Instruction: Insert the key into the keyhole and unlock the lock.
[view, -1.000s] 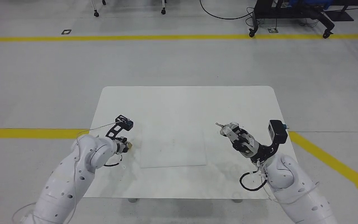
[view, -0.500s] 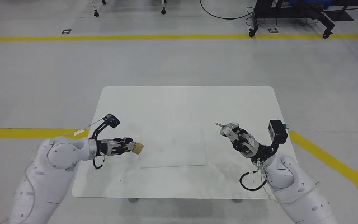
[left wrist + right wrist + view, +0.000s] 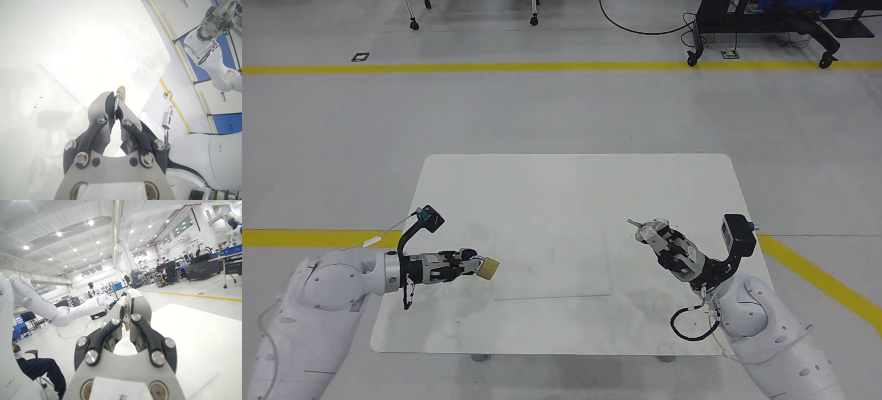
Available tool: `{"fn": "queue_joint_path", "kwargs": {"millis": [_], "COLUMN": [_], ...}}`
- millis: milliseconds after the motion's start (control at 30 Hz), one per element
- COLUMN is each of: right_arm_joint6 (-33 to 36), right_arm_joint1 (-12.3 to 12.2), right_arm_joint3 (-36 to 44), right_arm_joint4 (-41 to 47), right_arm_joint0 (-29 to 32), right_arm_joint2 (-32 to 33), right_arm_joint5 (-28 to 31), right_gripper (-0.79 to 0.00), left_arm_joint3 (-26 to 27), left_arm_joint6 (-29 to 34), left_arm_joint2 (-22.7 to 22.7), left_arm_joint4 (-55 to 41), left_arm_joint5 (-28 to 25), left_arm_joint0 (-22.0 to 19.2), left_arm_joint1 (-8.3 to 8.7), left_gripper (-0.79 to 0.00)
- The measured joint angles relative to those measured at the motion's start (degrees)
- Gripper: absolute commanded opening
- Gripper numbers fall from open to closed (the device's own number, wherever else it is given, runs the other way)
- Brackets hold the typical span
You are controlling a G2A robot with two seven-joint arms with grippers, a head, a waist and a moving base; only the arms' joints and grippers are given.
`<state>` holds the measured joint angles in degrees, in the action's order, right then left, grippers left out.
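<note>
- Your left tool (image 3: 472, 266) is over the left near part of the counter (image 3: 572, 185), pointing toward the middle.
- It's clenched on the lock (image 3: 487, 266). In the left wrist view the fingers (image 3: 98, 104) pinch the silver shackle, and the brass body sticks out past the tips.
- The lock is held over the counter, just beside the left edge of a thin clear sheet (image 3: 552, 280) lying mid-counter.
- Lock and key are well apart, with the sheet between them.
- Your right tool (image 3: 650, 235) is over the right part of the counter, pointing toward the far left.
- It's grasping the key (image 3: 633, 222). In the top view you see the thin tip poking out past the fingertips.
- In the right wrist view the jaws are pressed together on a flat pale piece with a small brass bit just below it.
- The key is not yet in the lock, and you cannot make out the keyhole.
</note>
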<state>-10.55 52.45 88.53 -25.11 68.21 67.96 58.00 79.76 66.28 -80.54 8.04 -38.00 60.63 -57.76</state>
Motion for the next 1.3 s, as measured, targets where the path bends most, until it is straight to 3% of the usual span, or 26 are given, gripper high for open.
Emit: {"fn": "queue_joint_path", "kwargs": {"millis": [400, 533, 633, 800, 967, 1300], "right_arm_joint6": [0.00, 0.12, 1.90, 5.79, 10.19, 11.67], "right_arm_joint1": [0.00, 0.08, 0.69, 2.50, 4.76, 5.48], "right_arm_joint3": [0.00, 0.11, 0.02, -1.33, -4.35, -5.87], "right_arm_joint4": [0.00, 0.36, 4.09, 13.70, 21.13, 21.66], "right_arm_joint0": [0.00, -0.02, -1.60, -6.60, -12.05, -14.06], "right_arm_joint2": [0.00, -0.05, -1.36, -6.53, -12.45, -14.02], "right_arm_joint5": [0.00, -0.54, -5.24, -9.72, -12.92, -13.88], "right_gripper": [-0.785, -0.785, -0.785, -0.785, -0.785, -0.785], "left_arm_joint3": [0.03, 0.07, -1.73, -7.85, -15.44, -13.93], "left_arm_joint6": [-0.03, -5.61, -4.67, 1.68, 3.90, 1.59], "left_arm_joint2": [-0.03, -0.44, 2.08, 11.34, 19.99, 18.73], "left_arm_joint4": [-0.02, -4.46, -15.59, -31.84, -36.75, -36.54], "left_arm_joint5": [0.02, 0.65, 0.82, 3.48, 6.73, 5.38], "left_arm_joint0": [0.02, 0.45, -1.13, -7.26, -14.19, -12.92], "left_arm_joint1": [0.00, -0.28, -0.83, -3.06, -5.53, -5.39], "left_gripper": [-0.785, -0.785, -0.785, -0.785, -0.785, -0.785]}}
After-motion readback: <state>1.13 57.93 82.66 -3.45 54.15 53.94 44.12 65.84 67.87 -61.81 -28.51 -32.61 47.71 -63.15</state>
